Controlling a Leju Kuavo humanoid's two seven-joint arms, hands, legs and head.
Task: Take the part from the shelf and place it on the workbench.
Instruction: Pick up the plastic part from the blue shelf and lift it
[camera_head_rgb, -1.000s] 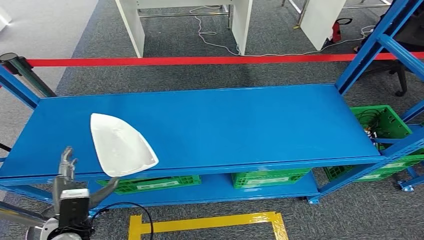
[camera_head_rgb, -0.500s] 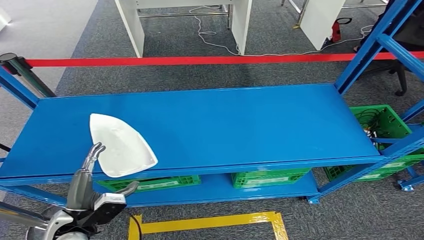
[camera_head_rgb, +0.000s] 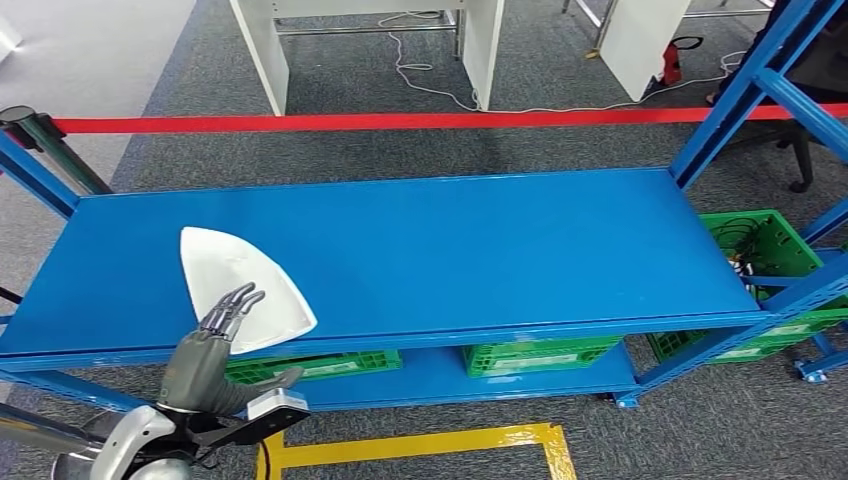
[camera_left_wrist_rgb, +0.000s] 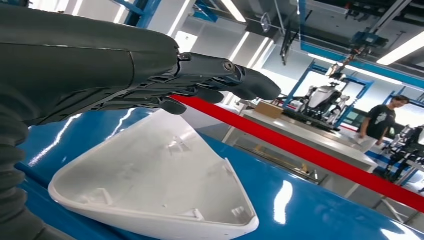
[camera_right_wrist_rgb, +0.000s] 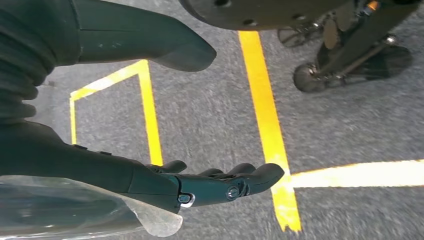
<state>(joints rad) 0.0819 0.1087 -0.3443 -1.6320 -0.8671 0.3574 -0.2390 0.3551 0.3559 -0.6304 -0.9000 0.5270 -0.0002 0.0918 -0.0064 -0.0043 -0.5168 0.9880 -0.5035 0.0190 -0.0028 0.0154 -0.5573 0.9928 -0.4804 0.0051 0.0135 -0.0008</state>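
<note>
The blue shelf (camera_head_rgb: 450, 240) stretches wide across the head view, its top board bare except near the front-left corner, where the white triangular part (camera_head_rgb: 240, 288) lies hollow side up, its broad rounded end overhanging the front edge slightly and its tip pointing toward the back-left. Below it, green crates (camera_head_rgb: 300, 368) sit on the lower board. The left hand (camera_head_rgb: 215, 345) reaches in from the front, released, with fingers (camera_head_rgb: 235, 303) stretched flat above the part's front portion; in the left wrist view they hover over the shell's open cavity (camera_left_wrist_rgb: 165, 180) without plainly touching it. The right hand (camera_right_wrist_rgb: 210, 185) hangs loose over the floor's yellow tape (camera_right_wrist_rgb: 267, 125), holding nothing. To grasp well, the fingers should probably settle inside the hollow while the thumb comes up under the overhanging rim, pinching the thin wall. The smooth plastic looks liable to slide on the glossy board, so closing gently, without pushing inward, seems wise.
</note>
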